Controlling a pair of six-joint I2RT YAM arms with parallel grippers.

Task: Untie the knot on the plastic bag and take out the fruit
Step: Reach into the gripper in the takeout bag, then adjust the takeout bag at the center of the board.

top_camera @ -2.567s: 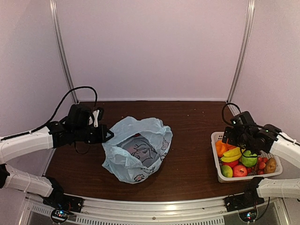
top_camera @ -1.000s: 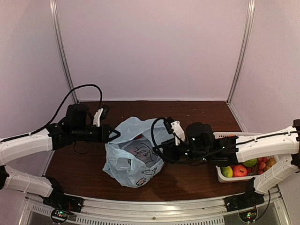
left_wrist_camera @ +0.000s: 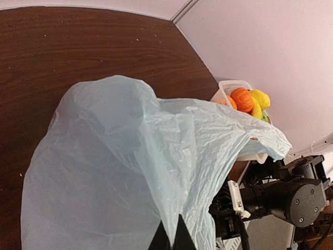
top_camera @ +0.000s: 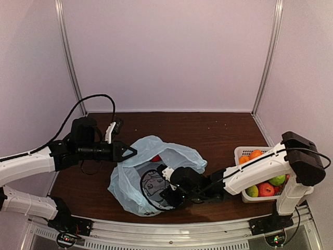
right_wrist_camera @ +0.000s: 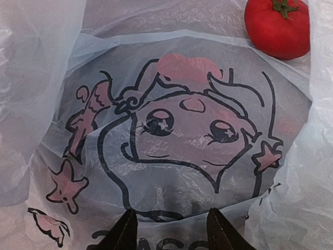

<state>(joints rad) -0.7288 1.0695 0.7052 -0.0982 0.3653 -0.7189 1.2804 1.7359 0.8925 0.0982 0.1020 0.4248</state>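
The light blue plastic bag (top_camera: 130, 182) lies open on the brown table, its mouth facing right. My left gripper (top_camera: 130, 152) is shut on the bag's upper rim and holds it up; in the left wrist view the film (left_wrist_camera: 130, 156) bunches between the tips (left_wrist_camera: 170, 240). My right gripper (top_camera: 167, 194) reaches into the bag mouth. In the right wrist view it (right_wrist_camera: 171, 234) stands open over the printed cartoon film (right_wrist_camera: 187, 130), nothing between the fingers. A red round fruit (right_wrist_camera: 278, 26) with a green stalk lies deeper inside, also showing from above (top_camera: 156, 158). The knot is out of view.
A white basket (top_camera: 238, 152) at the right edge holds oranges (top_camera: 255, 154), a red apple (top_camera: 266, 189) and green fruit. The left wrist view shows it (left_wrist_camera: 225, 86) behind the bag. The right arm (top_camera: 250, 169) stretches from basket to bag.
The right arm left the basket, crossed to the bag and pushed its gripper into the mouth. The left gripper shifted slightly right, keeping the rim raised; the bag mouth spread wider.
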